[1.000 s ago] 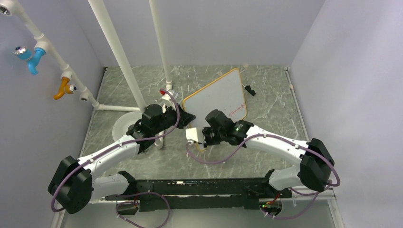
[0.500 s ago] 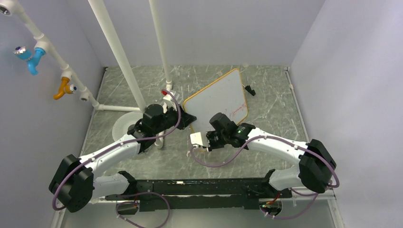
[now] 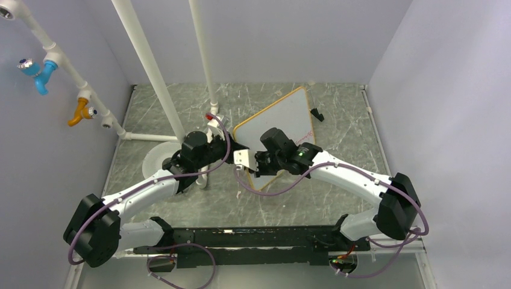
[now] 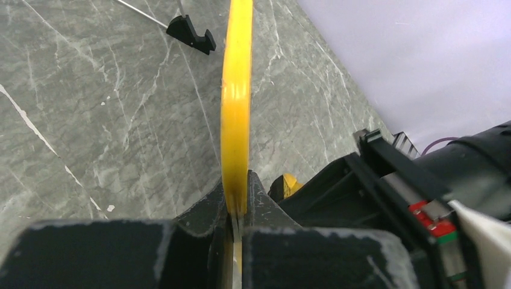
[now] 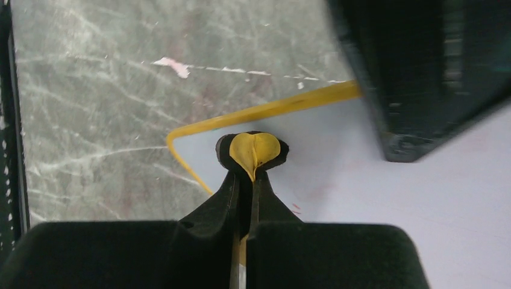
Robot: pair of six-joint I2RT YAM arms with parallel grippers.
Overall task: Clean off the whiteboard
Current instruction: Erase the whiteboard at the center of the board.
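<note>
The whiteboard (image 3: 280, 120) has a yellow-orange frame and is held skewed above the grey table, with red scrawl (image 3: 306, 138) near its right edge. My left gripper (image 3: 232, 148) is shut on the board's near-left frame edge, which the left wrist view shows as a yellow strip (image 4: 236, 102) pinched between the fingers (image 4: 238, 205). My right gripper (image 3: 258, 162) is shut on a small yellow eraser pad with a black back (image 5: 254, 150). It sits over the board's white surface (image 5: 361, 205), just inside the rounded corner of the frame (image 5: 271, 109). Faint red flecks (image 5: 295, 208) lie beside the right gripper (image 5: 253, 176).
Two white poles (image 3: 153, 72) (image 3: 203, 54) rise from the table behind the left arm. A round white disc (image 3: 155, 159) lies at the left. A small black clip (image 3: 317, 115) sits by the board's right edge, and a red-tipped item (image 3: 209, 115) near the pole base. Walls enclose three sides.
The right gripper with the eraser first dipped toward the near edge, then moved up and left onto the board's near-left corner. The board turned slightly. The left gripper stayed clamped on the frame.
</note>
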